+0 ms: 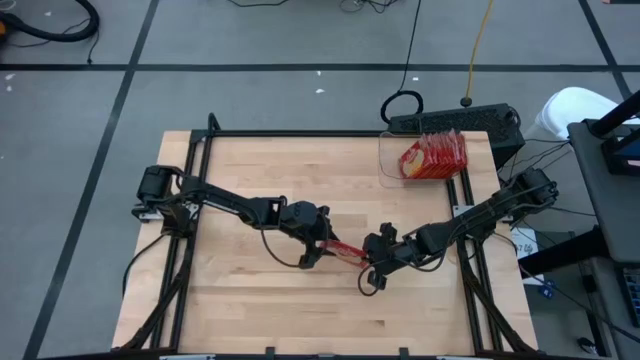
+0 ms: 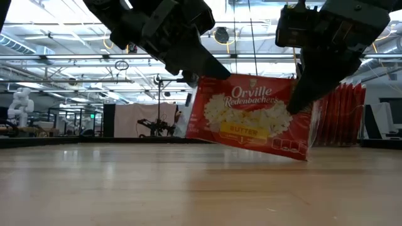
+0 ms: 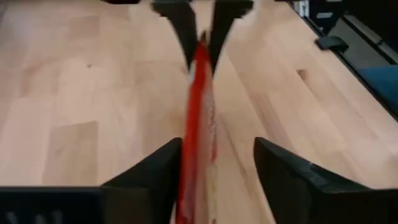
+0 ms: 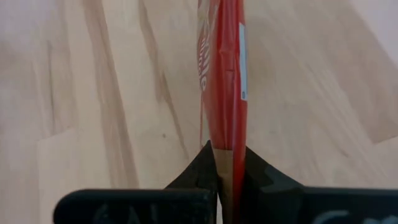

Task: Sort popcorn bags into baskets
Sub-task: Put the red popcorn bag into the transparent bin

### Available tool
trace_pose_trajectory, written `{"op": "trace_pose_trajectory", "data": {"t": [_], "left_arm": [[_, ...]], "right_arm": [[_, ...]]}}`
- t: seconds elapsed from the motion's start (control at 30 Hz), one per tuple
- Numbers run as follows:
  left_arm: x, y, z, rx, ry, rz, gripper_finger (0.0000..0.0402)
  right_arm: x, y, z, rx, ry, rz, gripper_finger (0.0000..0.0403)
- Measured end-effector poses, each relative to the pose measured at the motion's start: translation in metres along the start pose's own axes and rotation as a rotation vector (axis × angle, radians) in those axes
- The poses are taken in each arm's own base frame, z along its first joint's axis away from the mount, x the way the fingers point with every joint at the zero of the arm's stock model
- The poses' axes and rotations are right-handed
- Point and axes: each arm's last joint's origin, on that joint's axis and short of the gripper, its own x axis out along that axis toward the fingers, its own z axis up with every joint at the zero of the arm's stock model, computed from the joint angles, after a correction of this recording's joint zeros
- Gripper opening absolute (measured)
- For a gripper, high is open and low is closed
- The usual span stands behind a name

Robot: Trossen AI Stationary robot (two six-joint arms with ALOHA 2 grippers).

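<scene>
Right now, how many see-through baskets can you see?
1. The clear basket sits at the table's far right corner, holding a stack of red popcorn bags. No second basket shows in any view, though one could be outside the pictures.

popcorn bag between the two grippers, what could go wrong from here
1. The left gripper stands open around the bag, so only the right gripper pinches it, at one edge; it may slip or swing.
2. It hangs tilted, low corner near the table, and could catch there.
3. The bin is off at the table's far corner.
</scene>
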Motion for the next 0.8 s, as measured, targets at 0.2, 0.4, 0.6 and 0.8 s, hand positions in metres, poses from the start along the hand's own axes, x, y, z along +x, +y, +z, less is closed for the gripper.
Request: {"op": "trace_pose_trajectory", "data": {"t": [0.2, 0.4, 0.6, 0.8], "left_arm": [[-0.003, 0.011, -0.001, -0.013, 0.005, 0.051, 0.0105], [-0.004, 0.016, -0.002, 0.007, 0.007, 0.061, 0.0020], [-0.019, 0.006, 0.009, -0.036, 0.002, 0.055, 0.0033], [-0.058, -0.026, 0.034, 0.040, -0.032, 0.118, 0.0020]], "right_arm": [[0.000, -0.001, 0.001, -0.040, -0.046, -0.054, 0.0009], [0.000, -0.001, 0.002, -0.088, -0.067, -0.071, 0.0015], [-0.019, 0.004, 0.006, -0.085, -0.186, -0.096, 0.0093], [-0.044, 0.017, -0.001, -0.063, -0.502, -0.085, 0.0174]]}}
